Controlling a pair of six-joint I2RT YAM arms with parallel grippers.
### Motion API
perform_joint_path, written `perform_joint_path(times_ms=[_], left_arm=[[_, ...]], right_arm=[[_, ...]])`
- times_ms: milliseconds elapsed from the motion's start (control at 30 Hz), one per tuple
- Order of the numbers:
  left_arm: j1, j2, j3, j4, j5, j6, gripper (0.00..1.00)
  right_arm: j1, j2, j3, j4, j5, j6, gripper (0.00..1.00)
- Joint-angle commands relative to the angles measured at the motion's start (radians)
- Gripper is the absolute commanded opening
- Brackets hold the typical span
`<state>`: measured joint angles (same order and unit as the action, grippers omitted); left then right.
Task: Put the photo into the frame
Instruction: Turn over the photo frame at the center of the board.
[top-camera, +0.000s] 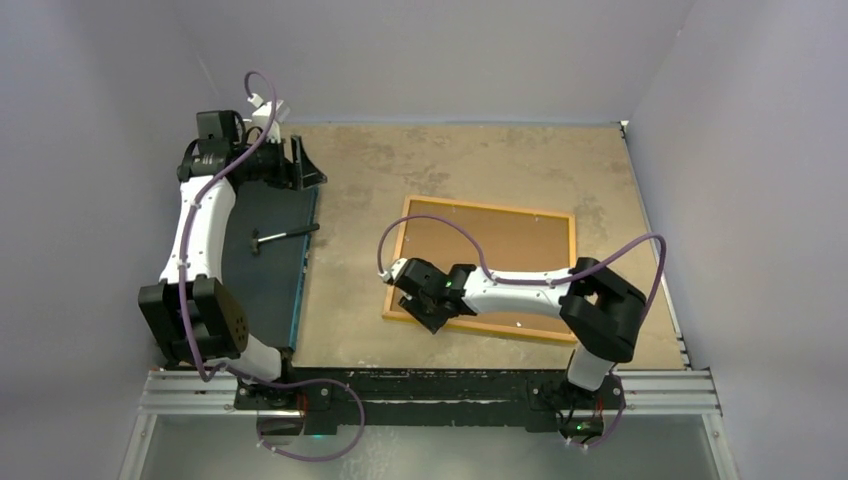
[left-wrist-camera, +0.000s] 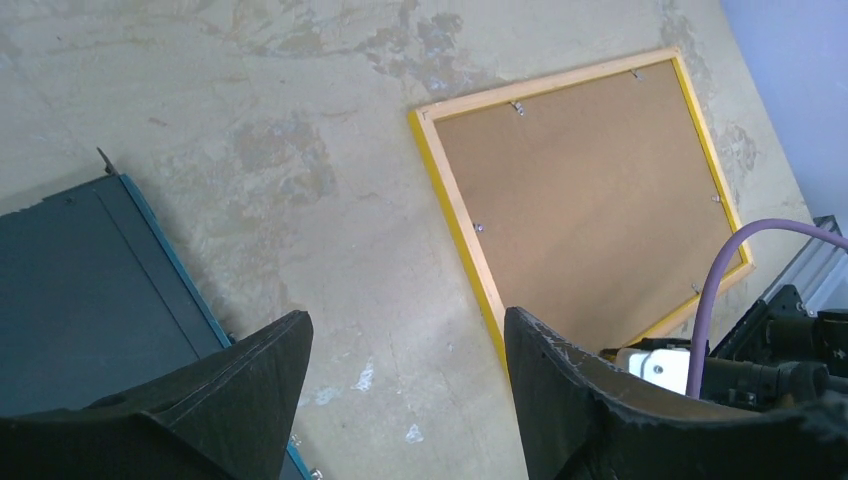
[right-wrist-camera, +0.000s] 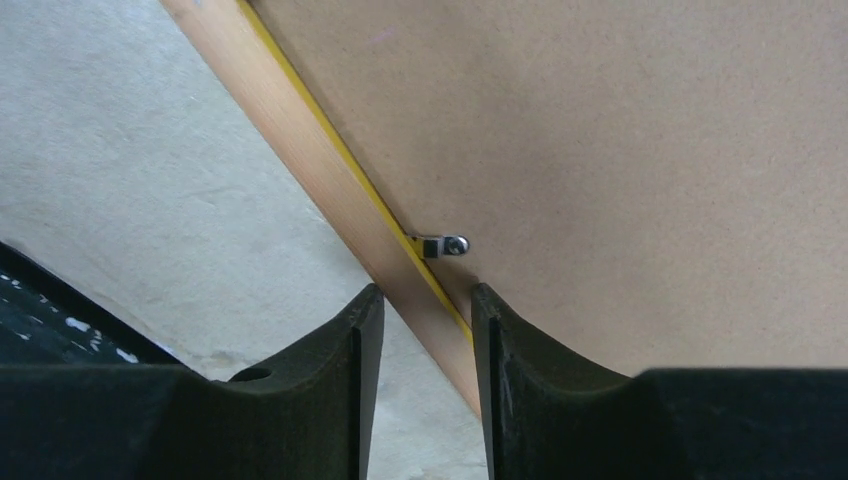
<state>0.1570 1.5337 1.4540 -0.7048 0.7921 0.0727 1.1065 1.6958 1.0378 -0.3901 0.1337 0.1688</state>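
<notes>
The frame (top-camera: 490, 208) lies face down on the table, its yellow-orange rail (left-wrist-camera: 460, 220) around a brown backing board (top-camera: 500, 245). The photo is not in view. My right gripper (top-camera: 430, 315) hovers over the frame's near left edge. In the right wrist view its fingers (right-wrist-camera: 425, 300) stand a narrow gap apart above the wooden rail (right-wrist-camera: 300, 130), holding nothing. A small metal tab (right-wrist-camera: 447, 245) sits just ahead of them on the board (right-wrist-camera: 620, 150). My left gripper (top-camera: 305, 165) is at the far left, open (left-wrist-camera: 408, 330) over bare table.
A flat black panel (top-camera: 265, 265) with a blue edge (left-wrist-camera: 150, 225) lies at the left under the left arm, a hammer resting on it. The right arm's purple cable (top-camera: 440, 225) loops over the frame. Walls close in on three sides.
</notes>
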Motion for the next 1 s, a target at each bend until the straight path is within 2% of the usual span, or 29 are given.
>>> perform_joint_path(times_ms=[0, 100, 267, 367, 400, 500, 600, 700, 767, 867, 967], left_arm=[[0.009, -0.079, 0.013, 0.019, -0.004, 0.015, 0.69], [0.018, -0.090, 0.026, 0.022, 0.000, 0.014, 0.69], [0.019, -0.148, -0.009, 0.091, 0.034, 0.013, 0.71], [0.020, -0.211, -0.082, 0.158, 0.131, 0.049, 0.72], [0.020, -0.231, -0.113, 0.157, 0.190, 0.103, 0.73], [0.019, -0.310, -0.244, 0.093, 0.283, 0.416, 0.73], [0.019, -0.351, -0.320, -0.131, 0.292, 0.805, 0.73], [0.020, -0.388, -0.377, -0.279, 0.285, 1.091, 0.73], [0.019, -0.423, -0.408, -0.317, 0.264, 1.211, 0.73], [0.019, -0.500, -0.467, -0.284, 0.222, 1.286, 0.72], [0.020, -0.568, -0.525, -0.290, 0.190, 1.425, 0.71]], right_arm=[[0.029, 0.031, 0.015, -0.003, 0.075, 0.022, 0.38], [0.039, 0.040, 0.022, 0.018, 0.085, 0.023, 0.32], [0.059, 0.064, 0.083, 0.040, 0.140, 0.003, 0.13], [0.063, 0.085, 0.155, 0.032, 0.179, -0.018, 0.01], [0.063, 0.093, 0.179, 0.030, 0.192, -0.029, 0.00], [0.063, 0.102, 0.266, 0.017, 0.204, -0.059, 0.00], [0.059, 0.086, 0.356, 0.024, 0.187, -0.095, 0.00], [0.031, 0.084, 0.445, 0.018, 0.125, -0.105, 0.00], [-0.002, 0.095, 0.507, -0.005, 0.056, -0.098, 0.00], [-0.049, 0.101, 0.569, -0.019, -0.036, -0.091, 0.00], [-0.098, 0.085, 0.599, -0.006, -0.127, -0.071, 0.00]])
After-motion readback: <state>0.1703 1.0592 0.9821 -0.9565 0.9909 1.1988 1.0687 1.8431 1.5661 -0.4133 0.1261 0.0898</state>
